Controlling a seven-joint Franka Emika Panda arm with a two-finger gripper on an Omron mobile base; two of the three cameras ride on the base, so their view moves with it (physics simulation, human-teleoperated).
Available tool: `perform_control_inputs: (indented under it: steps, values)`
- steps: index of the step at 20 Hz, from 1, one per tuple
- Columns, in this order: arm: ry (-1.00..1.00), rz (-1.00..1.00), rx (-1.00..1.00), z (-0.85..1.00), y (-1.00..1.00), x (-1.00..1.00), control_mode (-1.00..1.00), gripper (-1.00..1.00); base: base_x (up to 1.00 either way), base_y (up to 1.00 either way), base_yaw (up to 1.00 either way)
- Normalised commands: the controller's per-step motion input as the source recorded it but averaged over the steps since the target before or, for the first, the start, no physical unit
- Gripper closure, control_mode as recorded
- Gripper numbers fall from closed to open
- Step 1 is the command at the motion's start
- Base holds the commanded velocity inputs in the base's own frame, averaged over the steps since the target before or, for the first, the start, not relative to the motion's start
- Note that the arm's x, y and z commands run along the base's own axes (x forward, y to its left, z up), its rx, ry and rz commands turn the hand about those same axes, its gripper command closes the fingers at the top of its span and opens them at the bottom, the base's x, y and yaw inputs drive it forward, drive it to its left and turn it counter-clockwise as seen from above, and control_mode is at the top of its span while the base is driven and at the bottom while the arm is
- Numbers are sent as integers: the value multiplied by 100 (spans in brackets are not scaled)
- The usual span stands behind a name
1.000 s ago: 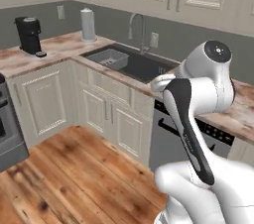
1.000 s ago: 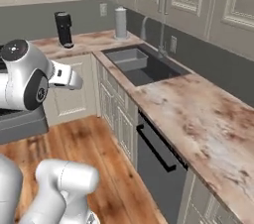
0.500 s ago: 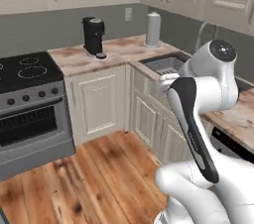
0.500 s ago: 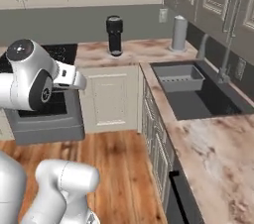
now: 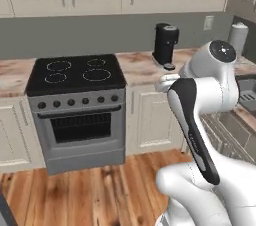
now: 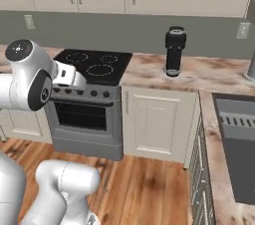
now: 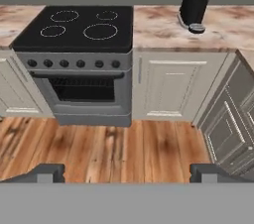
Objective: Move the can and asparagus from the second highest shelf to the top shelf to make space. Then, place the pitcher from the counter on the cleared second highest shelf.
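**Claw empty, base turning past the stove**

Claw (image 7: 127, 171) jaws spread wide, holding nothing. My view has swung from the sink to the stove (image 5: 75, 72); counter (image 5: 142, 67) flanks it. Can, asparagus, pitcher, shelves unseen: I judge the fridge unreached.

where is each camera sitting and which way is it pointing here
Left base view: behind the arm on its left, facing the stove and coffee maker on the counter; the white arm fills the lower right.
Right base view: behind the arm on its right, facing the same stove and coffee maker; the arm sits at lower left.
Hand view: on the hand, looking down at stove, cabinet and wood floor; the open gripper has its tips at the bottom.
All three share the stove and coffee maker.
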Motion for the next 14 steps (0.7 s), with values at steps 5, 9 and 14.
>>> perform_control_inputs:
  steps: [5,9,14]
  values:
    - [0,0,0,0,0,0,100,-100,79,52,46]
    - [0,0,0,0,0,0,100,-100,80,62,45]
    - [0,0,0,0,0,0,100,-100,74,72,46]
